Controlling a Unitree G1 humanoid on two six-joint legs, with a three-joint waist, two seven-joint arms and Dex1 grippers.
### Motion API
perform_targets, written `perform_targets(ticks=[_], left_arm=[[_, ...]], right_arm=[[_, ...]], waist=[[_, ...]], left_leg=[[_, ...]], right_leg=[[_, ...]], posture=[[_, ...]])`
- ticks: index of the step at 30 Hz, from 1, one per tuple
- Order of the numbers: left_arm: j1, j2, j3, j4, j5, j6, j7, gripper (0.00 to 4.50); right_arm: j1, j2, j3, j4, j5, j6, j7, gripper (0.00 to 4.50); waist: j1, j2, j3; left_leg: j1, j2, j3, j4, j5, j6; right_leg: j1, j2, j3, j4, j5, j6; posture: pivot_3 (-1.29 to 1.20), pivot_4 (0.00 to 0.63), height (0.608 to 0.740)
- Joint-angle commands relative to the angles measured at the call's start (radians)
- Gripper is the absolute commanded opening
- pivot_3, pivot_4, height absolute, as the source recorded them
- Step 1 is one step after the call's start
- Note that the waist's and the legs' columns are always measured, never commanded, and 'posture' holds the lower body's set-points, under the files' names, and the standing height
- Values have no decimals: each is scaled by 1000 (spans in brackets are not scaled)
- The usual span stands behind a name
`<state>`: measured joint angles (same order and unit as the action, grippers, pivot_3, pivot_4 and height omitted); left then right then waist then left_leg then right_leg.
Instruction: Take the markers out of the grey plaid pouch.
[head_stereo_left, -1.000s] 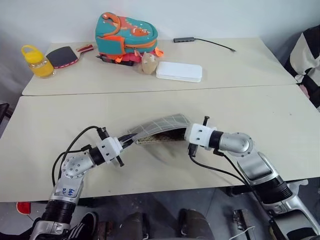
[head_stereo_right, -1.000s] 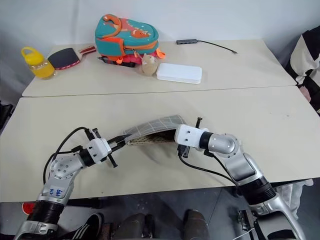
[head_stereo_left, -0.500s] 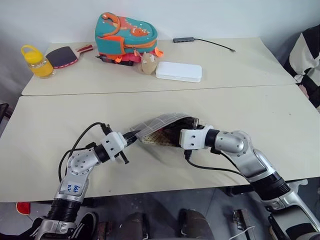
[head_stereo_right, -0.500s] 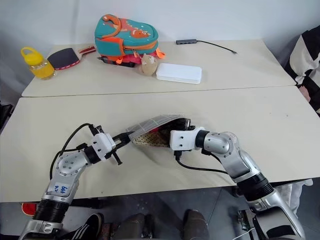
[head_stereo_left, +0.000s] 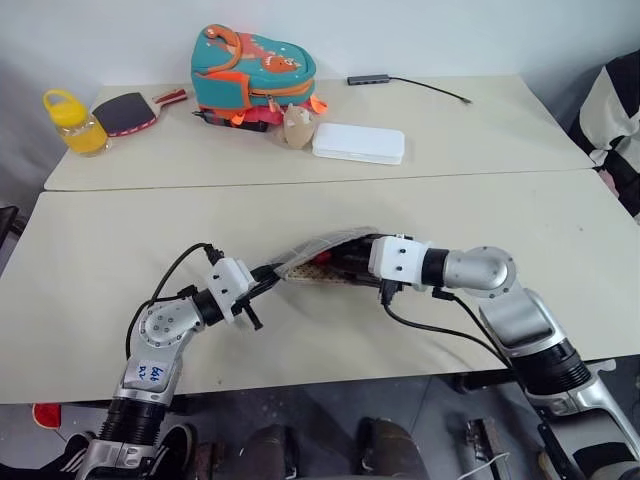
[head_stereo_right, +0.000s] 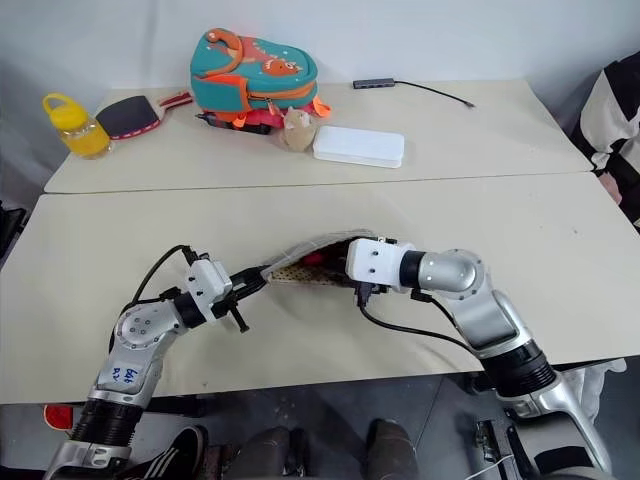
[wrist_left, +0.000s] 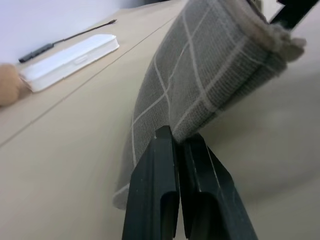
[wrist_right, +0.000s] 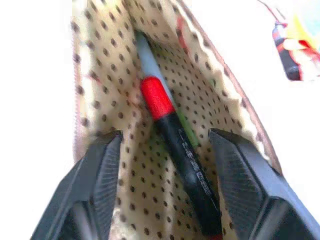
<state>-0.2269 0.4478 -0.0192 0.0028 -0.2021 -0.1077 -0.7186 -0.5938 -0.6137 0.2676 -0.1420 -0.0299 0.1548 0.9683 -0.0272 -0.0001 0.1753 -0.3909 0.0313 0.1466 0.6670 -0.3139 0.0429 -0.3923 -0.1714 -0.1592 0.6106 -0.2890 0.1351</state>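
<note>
The grey plaid pouch (head_stereo_left: 318, 256) hangs lifted over the middle of the near table (head_stereo_left: 90, 240), nearer its front edge. The left gripper (wrist_left: 177, 145) is clamped tight on the pouch's end. The right gripper (wrist_right: 165, 140) reaches into the open mouth, fingers (wrist_right: 107, 155) spread around a red-and-dark marker (wrist_right: 167, 122), not closed on it

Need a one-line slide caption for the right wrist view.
Right gripper, fingers open, inside the grey plaid pouch, straddling a marker on the dotted lining.
</note>
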Motion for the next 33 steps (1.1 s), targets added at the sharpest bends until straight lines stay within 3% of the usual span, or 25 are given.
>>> perform_targets(ticks=[1,8,17,26,29,33], left_arm=[[-10,-6,2,-92,-95,116,-29,0],[-25,-13,-17,-185,-275,427,-79,0],[-38,-57,-27,-195,-308,519,-92,0],[-30,-74,-36,-209,-304,529,-91,0],[-28,-80,-34,-208,-295,522,-85,0],[-22,-83,-28,-202,-274,499,-74,0]], right_arm=[[-84,-56,-2,-61,21,57,94,2825],[-185,-112,49,26,-19,43,204,2825],[-223,-79,139,123,-105,-15,237,2825],[-205,-20,157,215,-205,-100,132,2825],[-197,-15,148,222,-213,-117,112,2182],[-192,-11,118,193,-180,-113,109,842]], waist=[[0,0,0],[1,0,0],[0,0,0],[0,0,0],[0,0,0],[0,0,0]], left_leg=[[0,0,0,0,0,0],[0,0,0,0,0,0],[0,0,0,1,0,0],[0,0,0,1,0,-1],[0,0,0,1,0,-1],[0,0,0,1,0,-1]], right_leg=[[0,0,0,0,0,0],[0,0,0,0,0,0],[0,1,0,0,0,0],[0,1,0,0,0,0],[0,1,0,0,0,0],[0,1,0,0,0,0]], posture=[[0,150,740],[0,150,740],[0,150,740],[0,150,740],[0,150,740],[0,150,740]])
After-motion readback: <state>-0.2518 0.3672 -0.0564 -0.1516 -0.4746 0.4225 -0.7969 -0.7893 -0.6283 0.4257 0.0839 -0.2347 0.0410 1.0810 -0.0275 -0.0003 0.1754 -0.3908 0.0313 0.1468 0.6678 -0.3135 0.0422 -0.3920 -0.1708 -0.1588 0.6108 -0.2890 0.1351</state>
